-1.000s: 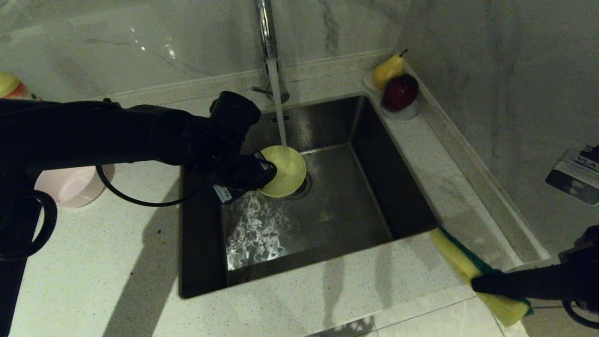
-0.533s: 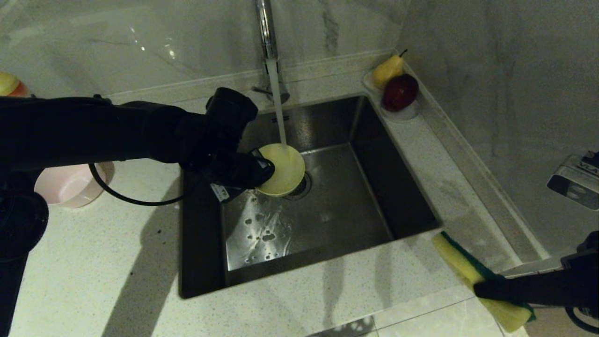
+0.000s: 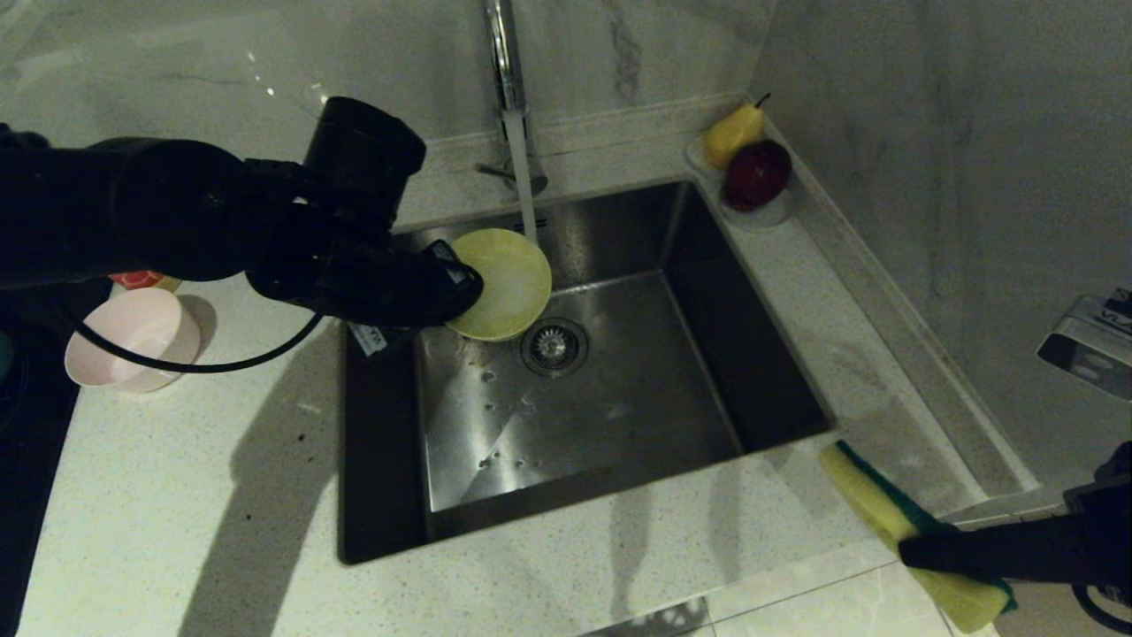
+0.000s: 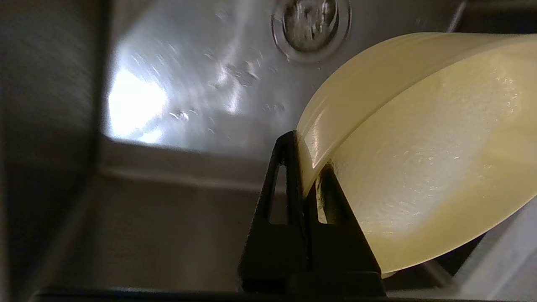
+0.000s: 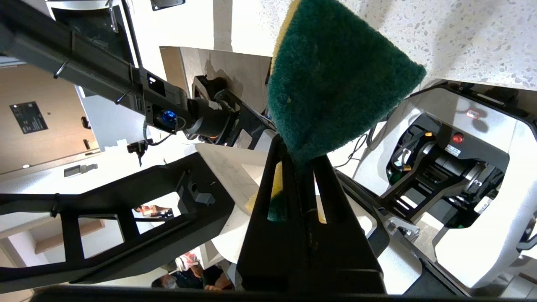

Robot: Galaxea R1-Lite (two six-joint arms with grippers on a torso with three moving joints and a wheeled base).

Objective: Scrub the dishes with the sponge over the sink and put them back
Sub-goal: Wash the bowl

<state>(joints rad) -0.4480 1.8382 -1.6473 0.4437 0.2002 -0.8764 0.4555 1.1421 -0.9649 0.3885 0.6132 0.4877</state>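
Observation:
My left gripper [image 3: 464,285] [image 4: 306,155] is shut on the rim of the yellow bowl [image 3: 500,283] [image 4: 419,167], one finger inside and one outside. The bowl hangs nearly level over the back left of the sink [image 3: 619,398], beside the drain [image 3: 554,345]. The stream of water [image 3: 523,190] falls right at the bowl's far edge. A pale pink bowl [image 3: 133,341] stands on the counter left of the sink. My right gripper [image 3: 906,548] [image 5: 300,155] is shut on the sponge [image 3: 871,500] [image 5: 335,79], yellow foam with a green layer, over the counter's front right corner.
The chrome faucet [image 3: 504,53] rises behind the sink. A small white dish with a pear [image 3: 732,133] and a dark red apple [image 3: 756,174] sits at the back right corner. The wall runs close along the right side.
My left arm has lifted the yellow bowl up and to the left, partly out from under the stream. The drain now shows. The right arm has not moved.

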